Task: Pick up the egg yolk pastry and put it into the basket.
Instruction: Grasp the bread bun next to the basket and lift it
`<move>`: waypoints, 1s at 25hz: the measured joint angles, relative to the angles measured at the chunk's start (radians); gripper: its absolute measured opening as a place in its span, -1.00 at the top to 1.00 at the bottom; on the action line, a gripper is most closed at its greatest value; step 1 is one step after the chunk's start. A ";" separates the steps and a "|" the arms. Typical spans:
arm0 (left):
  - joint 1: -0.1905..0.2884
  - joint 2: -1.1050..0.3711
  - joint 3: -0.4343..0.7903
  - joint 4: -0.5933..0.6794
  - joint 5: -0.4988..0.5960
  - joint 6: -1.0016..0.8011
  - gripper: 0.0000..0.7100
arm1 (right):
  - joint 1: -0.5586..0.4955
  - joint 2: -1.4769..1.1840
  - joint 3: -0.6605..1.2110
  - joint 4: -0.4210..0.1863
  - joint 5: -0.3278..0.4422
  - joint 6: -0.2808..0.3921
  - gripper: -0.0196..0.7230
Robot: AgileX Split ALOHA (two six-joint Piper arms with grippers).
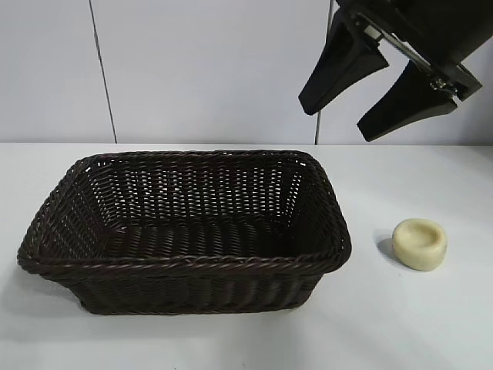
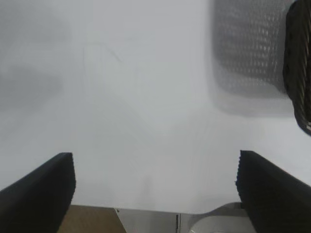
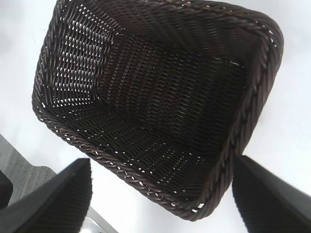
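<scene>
Egg yolk pastry (image 1: 420, 243) on white table (image 1: 231, 339)

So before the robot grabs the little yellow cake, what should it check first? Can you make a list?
1. Egg yolk pastry sits alone on the table, nothing blocking it: ok.
2. Basket has nothing inside, room for it: ok.
3. Right gripper open and holding nothing: ok.
4. Right gripper over the pastry: not ok, it hangs high up and off to the basket side.
5. Left gripper open, clear of the basket: ok.
</scene>
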State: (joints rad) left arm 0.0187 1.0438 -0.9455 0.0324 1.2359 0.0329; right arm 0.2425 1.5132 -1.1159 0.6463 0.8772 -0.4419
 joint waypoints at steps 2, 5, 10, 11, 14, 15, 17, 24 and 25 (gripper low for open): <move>0.000 -0.098 0.070 0.000 -0.006 -0.033 -0.84 | 0.000 0.000 0.000 0.000 0.000 0.000 -0.58; 0.000 -0.241 0.173 0.000 -0.036 -0.052 -0.84 | 0.000 0.000 0.000 0.000 0.000 0.000 -0.58; 0.000 -0.455 0.349 0.000 -0.078 -0.058 -0.84 | 0.000 0.000 0.000 -0.001 0.000 0.000 -0.58; 0.000 -0.493 0.382 0.000 -0.083 -0.058 -0.84 | 0.000 0.000 0.000 -0.001 0.000 0.000 -0.58; 0.000 -0.585 0.453 0.000 -0.102 -0.058 -0.84 | 0.000 0.000 0.000 -0.001 0.002 0.000 -0.58; 0.000 -0.608 0.457 0.000 -0.109 -0.058 -0.84 | 0.000 0.000 0.000 -0.001 0.003 0.000 -0.58; 0.000 -0.642 0.459 0.000 -0.123 -0.058 -0.84 | 0.000 0.000 0.000 -0.002 0.008 0.000 -0.58; 0.000 -0.771 0.459 0.000 -0.125 -0.058 -0.84 | 0.000 0.000 0.000 -0.003 0.014 0.000 -0.58; 0.000 -0.799 0.459 0.000 -0.125 -0.058 -0.84 | 0.000 0.000 0.000 -0.003 0.014 0.000 -0.58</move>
State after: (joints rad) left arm 0.0187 0.2453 -0.4868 0.0324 1.1106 -0.0249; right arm 0.2425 1.5132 -1.1159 0.6433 0.8907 -0.4419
